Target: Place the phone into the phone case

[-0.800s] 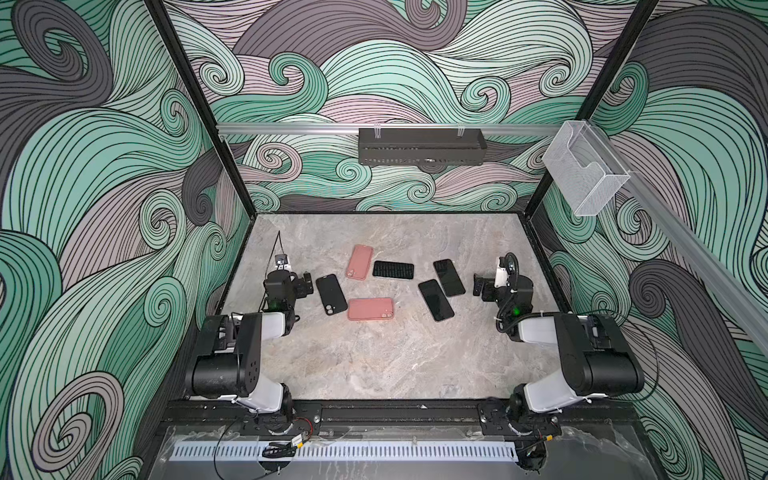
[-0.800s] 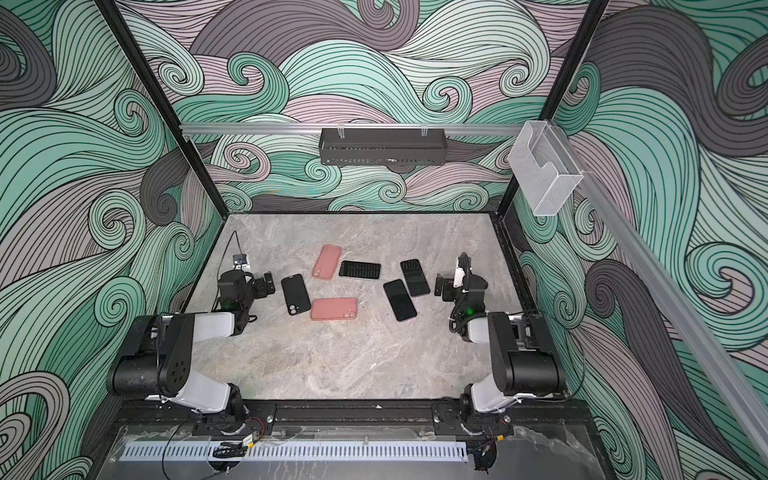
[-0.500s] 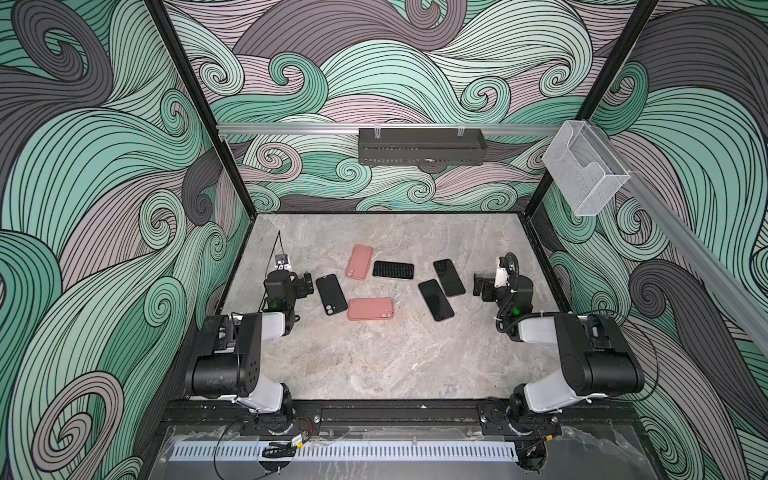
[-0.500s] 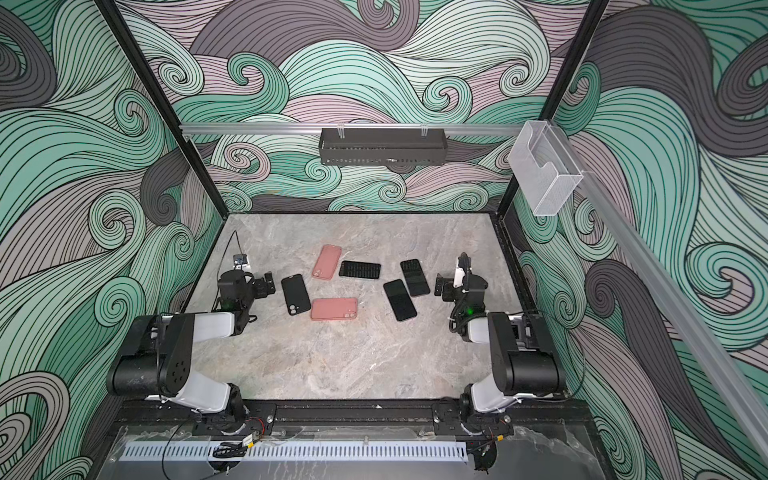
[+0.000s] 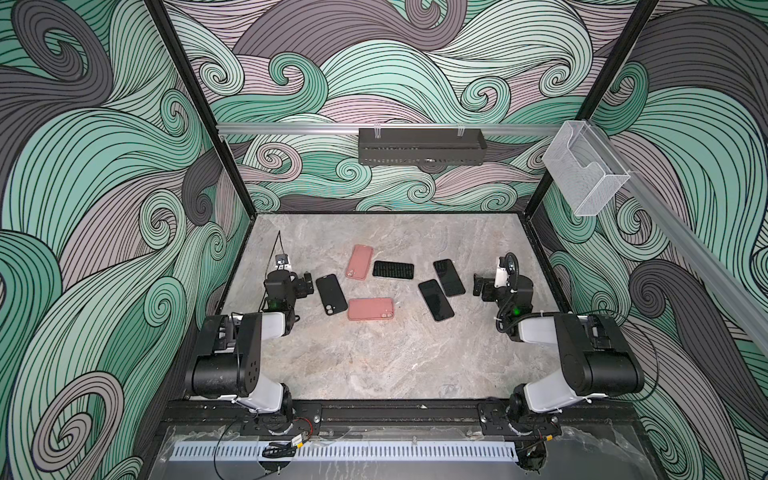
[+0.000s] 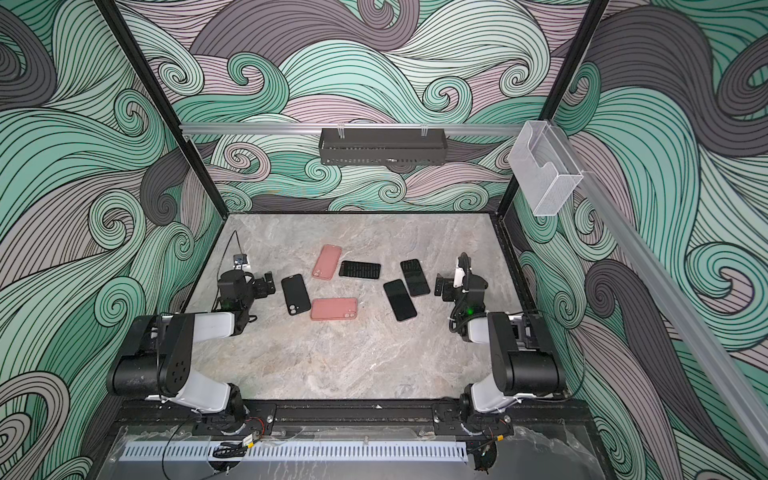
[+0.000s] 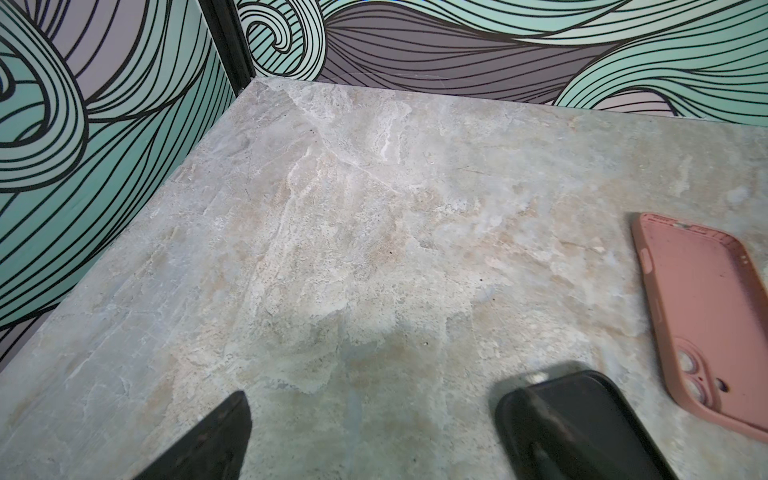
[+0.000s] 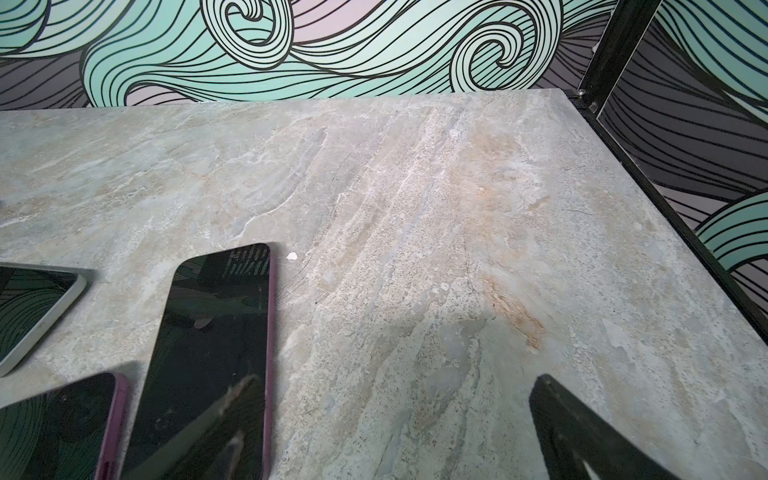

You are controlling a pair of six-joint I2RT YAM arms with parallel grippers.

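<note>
Here, left jaws and right jaws apart, purple-edged phone [image 8: 216, 316] just beside right jaws.

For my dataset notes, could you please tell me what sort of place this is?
Probably a lab robot test cell, not a home: a left arm and right arm mounted on a front rail, a marble-look table, and wave-printed enclosure walls.

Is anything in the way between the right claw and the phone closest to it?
Nothing visible. The open right gripper sits right beside that phone, with only a thin strip of bare table between them.
</note>
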